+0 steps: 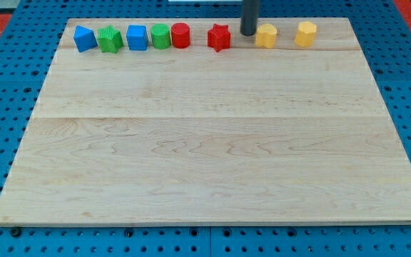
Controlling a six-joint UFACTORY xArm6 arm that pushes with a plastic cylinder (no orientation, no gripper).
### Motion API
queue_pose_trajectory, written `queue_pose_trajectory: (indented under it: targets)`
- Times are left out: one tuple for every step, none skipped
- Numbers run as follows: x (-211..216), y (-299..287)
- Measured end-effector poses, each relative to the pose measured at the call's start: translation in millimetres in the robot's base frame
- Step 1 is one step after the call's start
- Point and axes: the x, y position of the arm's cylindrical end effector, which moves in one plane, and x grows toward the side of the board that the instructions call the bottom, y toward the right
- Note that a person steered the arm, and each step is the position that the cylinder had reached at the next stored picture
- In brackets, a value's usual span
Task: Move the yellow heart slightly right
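Observation:
Two yellow blocks sit at the view's top right of the wooden board (212,143). The left one (266,35) looks like the yellow heart; the right one (305,33) is a yellow block whose shape I cannot make out for sure. My tip (248,33) stands just left of the left yellow block, touching or nearly touching it, between it and the red star (219,37).
A row of blocks runs along the board's top edge: a blue block (84,38), a green star (110,39), a blue cube (137,37), a green block (160,36), a red cylinder (180,35). Blue pegboard (6,86) surrounds the board.

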Motion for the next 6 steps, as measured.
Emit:
queue_pose_trajectory:
  targets:
    - [54.0, 26.6]
    - [59.8, -37.1]
    - [47.1, -21.7]
    - [27.6, 13.9]
    - [24.3, 45.1]
    - [40.6, 55.9]
